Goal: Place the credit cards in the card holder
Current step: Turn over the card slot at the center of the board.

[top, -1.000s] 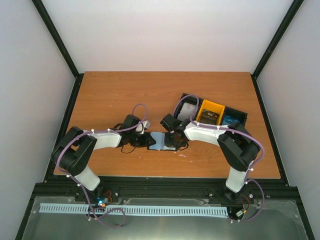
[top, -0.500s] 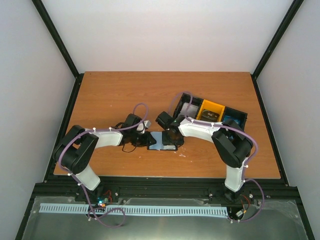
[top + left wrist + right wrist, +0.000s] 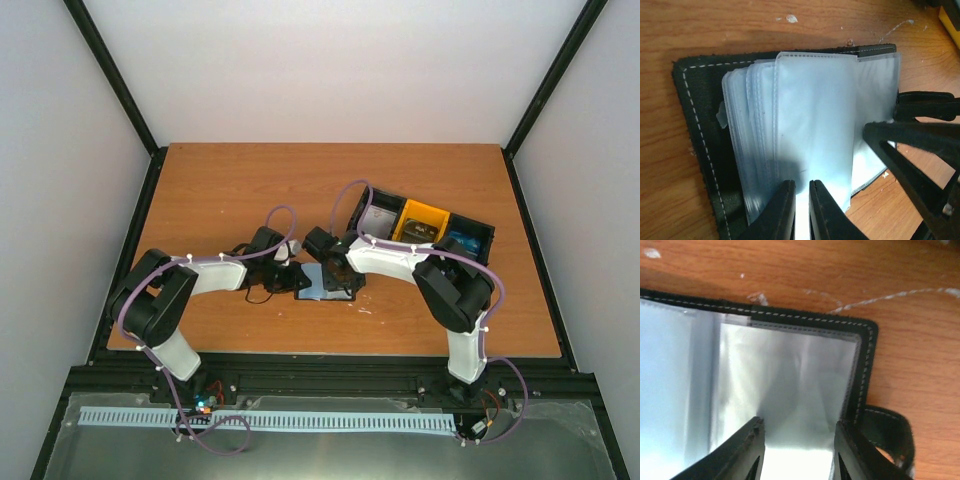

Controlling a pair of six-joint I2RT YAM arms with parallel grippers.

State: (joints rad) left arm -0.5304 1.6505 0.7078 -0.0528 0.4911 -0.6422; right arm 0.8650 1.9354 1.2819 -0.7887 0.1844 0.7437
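A black stitched card holder lies open on the wooden counter between the arms, its clear plastic sleeves fanned out. The left gripper has its jaws almost together, over the sleeves. The right gripper has its jaws apart over the end sleeve, near the clasp tab. Bright blue credit cards sit in the right compartment of the black-and-yellow tray.

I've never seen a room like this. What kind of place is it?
Probably a robot test booth: left arm and right arm bolted at a wooden table, white walls, black frame.
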